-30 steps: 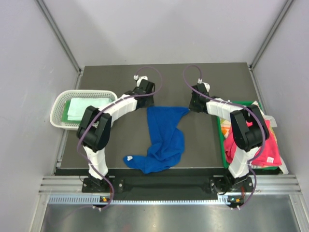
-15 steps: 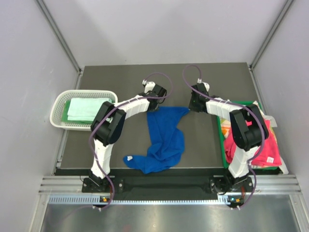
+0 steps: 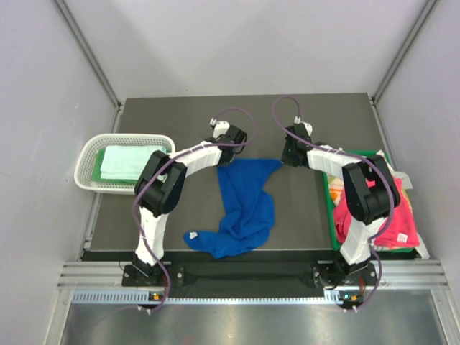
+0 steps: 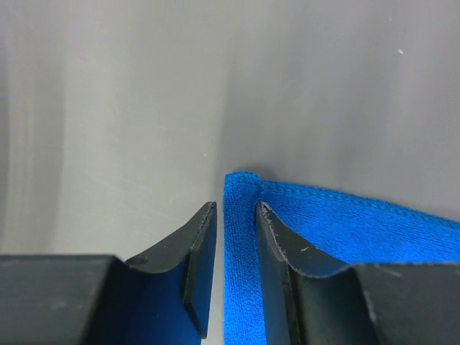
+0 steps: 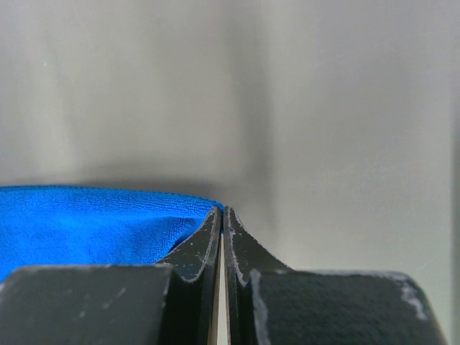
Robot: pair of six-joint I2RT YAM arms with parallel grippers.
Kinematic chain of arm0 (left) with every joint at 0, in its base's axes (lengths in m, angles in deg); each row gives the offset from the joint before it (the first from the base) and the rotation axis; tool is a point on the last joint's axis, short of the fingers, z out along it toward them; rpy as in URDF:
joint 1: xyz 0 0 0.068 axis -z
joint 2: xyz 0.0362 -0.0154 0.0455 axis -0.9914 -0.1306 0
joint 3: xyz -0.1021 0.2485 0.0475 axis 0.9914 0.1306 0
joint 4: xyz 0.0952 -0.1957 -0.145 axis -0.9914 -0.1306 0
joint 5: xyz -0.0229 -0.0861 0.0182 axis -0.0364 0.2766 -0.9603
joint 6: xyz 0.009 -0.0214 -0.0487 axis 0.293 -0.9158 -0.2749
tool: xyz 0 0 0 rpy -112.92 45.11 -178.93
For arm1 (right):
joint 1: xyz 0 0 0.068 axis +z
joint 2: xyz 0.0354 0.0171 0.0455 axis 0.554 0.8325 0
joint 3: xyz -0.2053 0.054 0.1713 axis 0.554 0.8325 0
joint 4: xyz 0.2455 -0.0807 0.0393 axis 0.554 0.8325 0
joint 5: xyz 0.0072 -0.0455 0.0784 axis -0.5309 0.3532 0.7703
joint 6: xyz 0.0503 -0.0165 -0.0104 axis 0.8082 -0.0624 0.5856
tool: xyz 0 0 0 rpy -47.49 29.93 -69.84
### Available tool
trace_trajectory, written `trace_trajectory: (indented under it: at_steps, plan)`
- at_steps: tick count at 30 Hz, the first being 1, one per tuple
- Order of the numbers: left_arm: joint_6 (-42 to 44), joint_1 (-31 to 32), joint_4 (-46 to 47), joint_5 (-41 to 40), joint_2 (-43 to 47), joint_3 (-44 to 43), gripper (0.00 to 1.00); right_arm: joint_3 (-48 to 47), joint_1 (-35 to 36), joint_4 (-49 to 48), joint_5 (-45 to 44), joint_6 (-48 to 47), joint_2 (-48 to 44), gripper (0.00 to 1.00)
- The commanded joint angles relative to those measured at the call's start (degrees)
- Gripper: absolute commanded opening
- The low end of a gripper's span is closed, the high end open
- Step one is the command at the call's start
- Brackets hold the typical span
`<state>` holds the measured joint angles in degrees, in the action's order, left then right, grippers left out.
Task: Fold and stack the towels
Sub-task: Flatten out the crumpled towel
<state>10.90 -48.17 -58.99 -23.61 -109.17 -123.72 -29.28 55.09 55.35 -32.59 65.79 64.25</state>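
Left gripper (image 4: 236,208) stands with its jaws a narrow gap apart, straddling one far corner of the royal blue towel (image 3: 248,201). The hemmed edge runs up between the fingers and ends just ahead of their tips (whether the pads already press the cloth cannot be told). Right gripper (image 5: 222,210), along the towel's far edge from it, is closed tight on the other far corner, with the cloth rising to its tips from its left side. From the two grippers the towel trails back toward the arm bases over the dark table (image 3: 180,208); it is fairly flat near the hands and rumpled at the near end, with a tail bunched off to the left. Well out to the left gripper's outer side sits a white mesh basket (image 3: 85,164) holding a folded pale mint towel (image 3: 129,159). Behind the right gripper, under that arm, pink towels (image 3: 394,228) lie in a green bin (image 3: 330,205).
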Motion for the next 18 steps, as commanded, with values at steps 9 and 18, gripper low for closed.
trace_trajectory:
  at_steps: [9, 18]
  plan:
    - [0.99, -1.46, 0.60, 3.83, 0.98, -0.70, 0.36, -1.23, -1.32, -1.27, 0.40, -0.63, 0.24, 0.00]
    - [0.29, -1.28, 0.77, 5.06, 0.72, -1.41, 0.36, -1.50, -1.33, -1.18, 0.31, -0.55, 0.32, 0.00]
